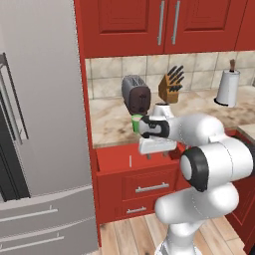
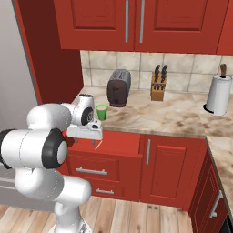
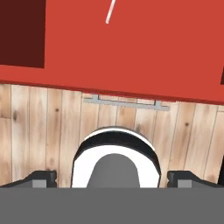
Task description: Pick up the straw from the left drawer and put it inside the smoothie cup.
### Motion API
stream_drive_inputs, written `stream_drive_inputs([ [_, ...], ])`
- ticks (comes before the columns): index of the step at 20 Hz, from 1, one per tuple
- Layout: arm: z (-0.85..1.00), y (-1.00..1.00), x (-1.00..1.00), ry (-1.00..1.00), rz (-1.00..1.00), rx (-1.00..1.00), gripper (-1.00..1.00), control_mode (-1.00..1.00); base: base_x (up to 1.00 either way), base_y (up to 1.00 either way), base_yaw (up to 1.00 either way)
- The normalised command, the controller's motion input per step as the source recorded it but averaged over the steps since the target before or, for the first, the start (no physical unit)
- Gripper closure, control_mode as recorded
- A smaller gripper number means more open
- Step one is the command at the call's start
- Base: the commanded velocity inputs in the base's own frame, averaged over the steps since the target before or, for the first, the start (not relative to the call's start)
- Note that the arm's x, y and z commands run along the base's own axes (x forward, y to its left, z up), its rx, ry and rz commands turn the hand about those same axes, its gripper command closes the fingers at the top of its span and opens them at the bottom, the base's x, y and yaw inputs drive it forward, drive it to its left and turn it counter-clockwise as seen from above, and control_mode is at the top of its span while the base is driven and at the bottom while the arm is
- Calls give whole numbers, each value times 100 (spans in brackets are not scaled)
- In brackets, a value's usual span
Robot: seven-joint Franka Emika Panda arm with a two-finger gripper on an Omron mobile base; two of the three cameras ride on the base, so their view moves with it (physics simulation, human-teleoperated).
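Observation:
The straw [image 1: 130,161] [image 2: 97,145] is a thin white stick lying on the flat red bottom of the left drawer [image 1: 114,160] [image 2: 120,142], which is pulled out below the counter. In the hand view the straw [image 3: 110,12] shows at the top edge, over the drawer's [image 3: 153,48] red floor. My gripper [image 1: 156,155] [image 2: 85,140] [image 3: 113,177] hangs over the drawer's right part, pointing down, open and holding nothing. Its fingertips [image 3: 43,177] stand wide apart. The smoothie cup [image 1: 136,123] [image 2: 102,112], small and green, stands on the counter just behind the drawer, partly hidden by my hand in the left base view.
A dark toaster [image 1: 136,93], a knife block [image 1: 170,85] and a paper towel roll [image 1: 228,87] stand on the marble counter. A grey fridge [image 1: 40,124] is at the left. Lower drawer fronts with silver bar handles [image 1: 152,188] [image 3: 127,103] sit beneath the open one, above a wooden floor.

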Motion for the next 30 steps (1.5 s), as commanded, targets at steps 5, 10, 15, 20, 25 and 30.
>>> stream_drive_inputs([
  [5,-33,0,27,0,0,0,-100,-100,0,0,0],
  [10,-27,0,37,0,0,0,-100,-100,0,0,0],
  [15,-26,0,38,0,0,0,-100,-100,0,0,0],
  [20,-26,0,41,0,0,0,-100,-100,0,0,0],
  [25,-31,0,39,0,0,0,-100,-100,0,0,0],
  [30,-36,0,33,0,0,0,-100,-100,0,0,0],
])
